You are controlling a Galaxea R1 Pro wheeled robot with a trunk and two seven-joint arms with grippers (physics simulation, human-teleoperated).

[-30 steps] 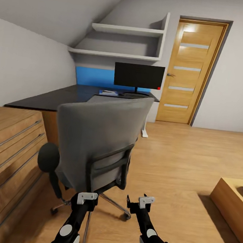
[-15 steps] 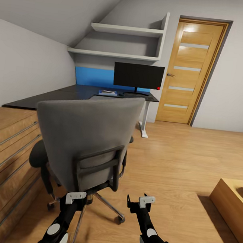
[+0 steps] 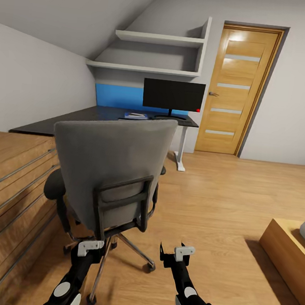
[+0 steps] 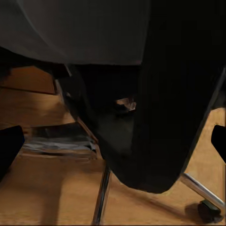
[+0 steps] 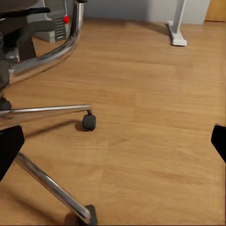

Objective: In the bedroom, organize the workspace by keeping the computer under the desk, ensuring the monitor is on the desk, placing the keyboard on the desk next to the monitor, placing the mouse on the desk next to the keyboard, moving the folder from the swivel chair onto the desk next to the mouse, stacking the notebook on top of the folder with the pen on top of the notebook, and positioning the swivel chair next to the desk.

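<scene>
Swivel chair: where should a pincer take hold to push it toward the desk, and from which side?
Probably the black frame bar across the swivel chair back, approached from behind. The back faces the robot, the bar looks slim enough to pinch, and the desk lies beyond.

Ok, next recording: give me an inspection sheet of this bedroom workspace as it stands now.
Surface: desk with black top, blue back panel.
Job's things: monitor upright on the desk; keyboard at its base; blue folder beside it, something pale on top, too small to name. Swivel chair faces the desk, short of it.
Clutter: nothing seen.
Grippers: left gripper low behind the chair, at its star base; right gripper over bare floor. Both open, empty.
Cables: nothing seen.
Surroundings: wooden drawer chest left, door right, wall shelves above.
</scene>
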